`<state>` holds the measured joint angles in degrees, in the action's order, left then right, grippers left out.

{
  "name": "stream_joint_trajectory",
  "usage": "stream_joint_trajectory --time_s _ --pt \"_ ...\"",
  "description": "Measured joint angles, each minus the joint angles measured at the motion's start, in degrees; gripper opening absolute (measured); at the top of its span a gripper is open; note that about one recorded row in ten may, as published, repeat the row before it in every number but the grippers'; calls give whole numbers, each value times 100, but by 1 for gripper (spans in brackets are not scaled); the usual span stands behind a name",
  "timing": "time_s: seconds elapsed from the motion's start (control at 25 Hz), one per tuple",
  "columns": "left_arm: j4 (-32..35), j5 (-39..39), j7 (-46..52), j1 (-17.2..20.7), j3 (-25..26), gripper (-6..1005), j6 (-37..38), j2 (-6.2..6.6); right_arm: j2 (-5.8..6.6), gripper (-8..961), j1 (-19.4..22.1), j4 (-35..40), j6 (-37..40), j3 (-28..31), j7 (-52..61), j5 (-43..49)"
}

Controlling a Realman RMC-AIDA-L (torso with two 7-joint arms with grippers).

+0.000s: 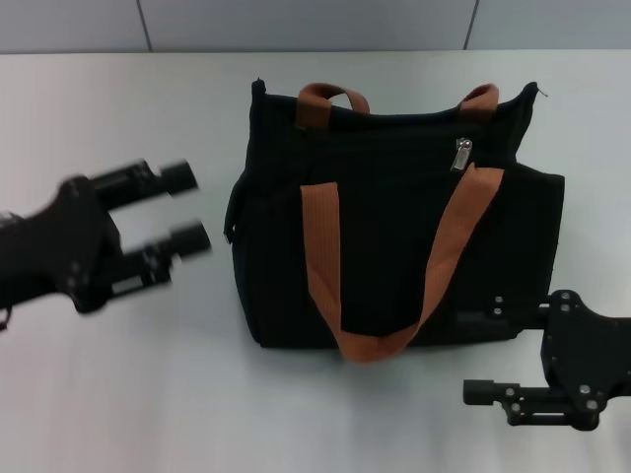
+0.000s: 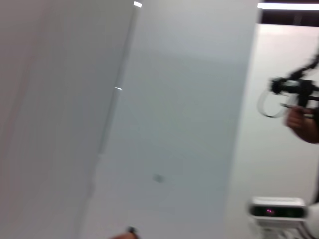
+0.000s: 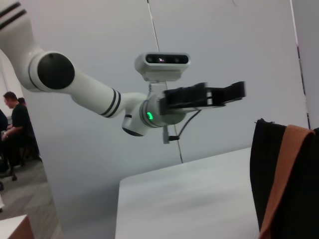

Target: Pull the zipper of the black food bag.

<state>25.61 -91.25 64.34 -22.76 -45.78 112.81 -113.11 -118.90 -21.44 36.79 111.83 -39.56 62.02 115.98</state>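
The black food bag [image 1: 394, 246] lies on the white table in the middle of the head view, with two orange-brown strap handles [image 1: 321, 251]. The silver zipper pull tab [image 1: 461, 155] sits near the bag's far right top edge, beside the right strap. My left gripper [image 1: 187, 209] is open and empty, hovering left of the bag and apart from it. My right gripper [image 1: 488, 355] is open and empty at the bag's near right corner, its upper finger close to the bag's edge. The right wrist view shows the bag's edge [image 3: 259, 164] and the left gripper [image 3: 238, 93] in the air.
The white table [image 1: 148, 394] extends all around the bag. A grey wall [image 1: 296, 25] runs along the far edge. The left wrist view shows wall panels [image 2: 174, 124] and a camera unit [image 2: 276, 209]. A person [image 3: 15, 124] stands far off.
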Motion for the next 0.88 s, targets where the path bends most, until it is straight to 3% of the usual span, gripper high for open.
stream_joint_trajectory --time_s 0.12,0.16,0.24,0.28,0.56,0.76,0.88 --pt "25 -252 -75 -7 -42 626 29 -78 -13 718 5 -200 -159 -14 -288 3" --pt "12 -694 -215 -20 -53 665 7 -214 -13 720 32 -330 -278 -13 -492 4" --pt "-4 -864 -286 -14 -54 742 -10 -262 -12 725 51 -404 -343 -13 -603 5" --pt "-24 -1131 -441 17 -53 781 -92 -362 -12 727 70 -541 -450 -12 -738 7" --pt "-77 -1697 -836 110 -55 808 -461 -529 -10 741 102 -1002 -669 -14 -1303 27" --pt "-207 -1819 -1022 104 -63 819 -494 -537 -10 826 105 -1094 -816 -8 -1414 61" --pt "-252 -1831 -1123 91 -63 819 -522 -537 -10 827 106 -1100 -837 -2 -1422 64"
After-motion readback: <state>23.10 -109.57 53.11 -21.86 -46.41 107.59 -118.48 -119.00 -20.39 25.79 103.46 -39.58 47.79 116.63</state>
